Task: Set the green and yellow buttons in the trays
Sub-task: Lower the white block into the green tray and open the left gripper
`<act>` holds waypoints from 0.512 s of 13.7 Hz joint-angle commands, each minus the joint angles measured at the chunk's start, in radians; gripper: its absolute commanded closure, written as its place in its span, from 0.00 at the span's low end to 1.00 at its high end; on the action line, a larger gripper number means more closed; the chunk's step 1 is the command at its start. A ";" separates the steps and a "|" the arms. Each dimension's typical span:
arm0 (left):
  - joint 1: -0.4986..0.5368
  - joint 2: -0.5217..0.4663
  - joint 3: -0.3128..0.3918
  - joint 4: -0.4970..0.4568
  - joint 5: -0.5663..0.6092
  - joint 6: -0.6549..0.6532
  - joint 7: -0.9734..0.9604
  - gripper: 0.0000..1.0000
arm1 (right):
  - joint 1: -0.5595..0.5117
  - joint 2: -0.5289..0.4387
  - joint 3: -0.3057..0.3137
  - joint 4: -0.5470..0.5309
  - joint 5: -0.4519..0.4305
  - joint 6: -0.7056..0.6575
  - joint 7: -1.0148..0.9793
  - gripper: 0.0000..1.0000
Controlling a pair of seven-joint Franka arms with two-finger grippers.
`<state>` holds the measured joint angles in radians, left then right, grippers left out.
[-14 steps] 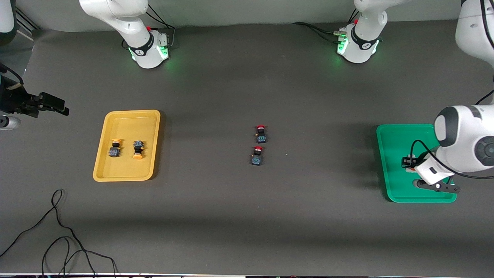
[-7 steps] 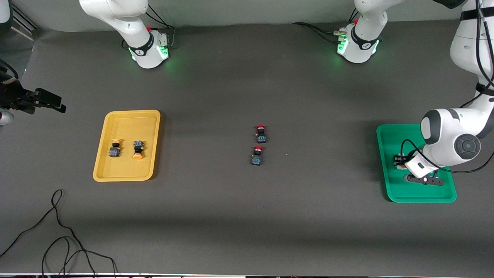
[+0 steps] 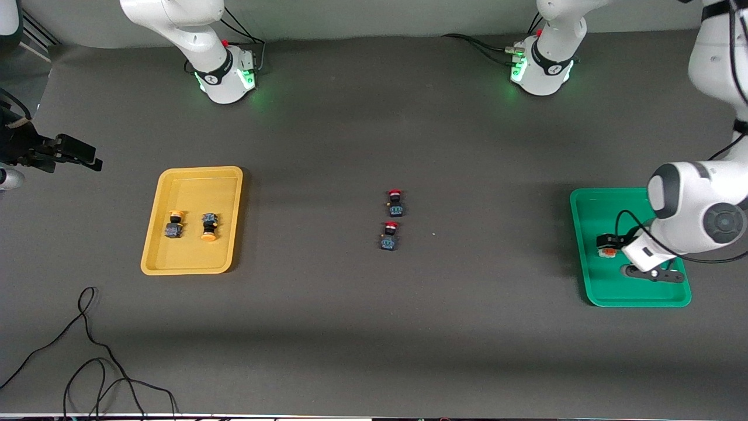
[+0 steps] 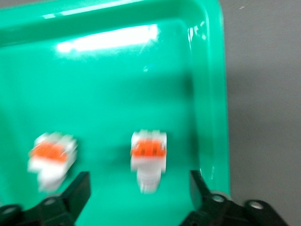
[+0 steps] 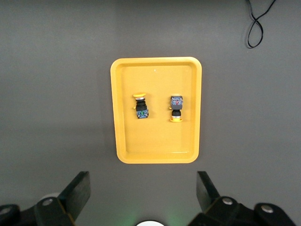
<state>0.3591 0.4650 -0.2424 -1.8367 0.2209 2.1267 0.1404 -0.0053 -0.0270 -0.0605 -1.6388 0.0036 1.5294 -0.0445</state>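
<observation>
Two whitish-grey buttons [image 4: 148,157] are lying in the green tray [image 3: 587,202], one mostly hiding under the left gripper [image 4: 136,197], whose jaws are standing released over them. Two orange-yellow-capped buttons [image 3: 174,224] are resting in the yellow tray [image 3: 193,175]. Right gripper [image 5: 143,195], partly cut off at the tabletop's edge, is waiting with jaws spread.

I see two yellow-capped buttons [image 3: 191,225] lying in my yellow tray [image 3: 193,175], two whitish orange-faced buttons [image 4: 148,155] in the green tray [image 3: 584,222].
</observation>
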 commanded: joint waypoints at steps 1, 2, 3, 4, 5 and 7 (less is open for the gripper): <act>-0.014 -0.101 -0.047 0.197 -0.006 -0.387 0.008 0.00 | 0.011 -0.025 0.004 -0.024 -0.054 0.011 -0.021 0.00; -0.015 -0.103 -0.075 0.306 -0.008 -0.534 0.008 0.00 | 0.021 -0.025 0.004 -0.026 -0.056 0.011 -0.023 0.00; -0.015 -0.103 -0.098 0.403 -0.012 -0.651 0.008 0.00 | 0.021 -0.025 0.004 -0.026 -0.056 0.011 -0.024 0.00; -0.017 -0.104 -0.121 0.490 -0.020 -0.756 0.005 0.00 | 0.021 -0.024 0.004 -0.023 -0.057 0.009 -0.025 0.00; -0.016 -0.104 -0.145 0.555 -0.020 -0.839 -0.004 0.00 | 0.019 -0.021 0.002 -0.019 -0.056 0.009 -0.025 0.00; -0.017 -0.132 -0.163 0.606 -0.020 -0.899 -0.008 0.00 | 0.019 -0.017 0.001 -0.016 -0.054 0.009 -0.023 0.00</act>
<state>0.3493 0.3152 -0.3964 -1.3091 0.2095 1.2872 0.1396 0.0081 -0.0271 -0.0567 -1.6395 -0.0293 1.5296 -0.0537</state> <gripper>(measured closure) 0.000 0.000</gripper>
